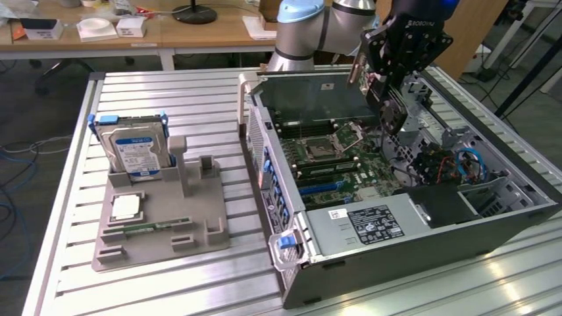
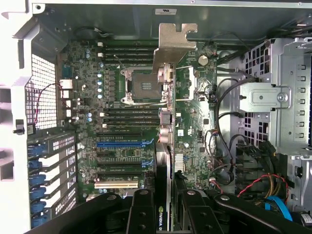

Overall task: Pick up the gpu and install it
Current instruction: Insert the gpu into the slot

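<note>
Pick-up looks done, so this would be the install half. Tool [image 1: 387, 87] pinched partway shut on the gpu [image 1: 391, 110], gripping one end, with the pale bracket [image 2: 174, 41] at the far end sticking out sideways, high above the motherboard [image 2: 122, 122]. Hanging over the open case [image 1: 491, 224], itself parked near the worktop [image 1: 176, 289] edge on the exterior view's right. Not seated yet as far as can be told, and seemingly apart from the board. Seen from the wrist, lined up across the middle of the board, just beside the end of the blue slot [image 2: 124, 144]. Probably calls for getting the connector edge parallel over a slot, bracket toward the rear openings, before any pressing down.
</note>
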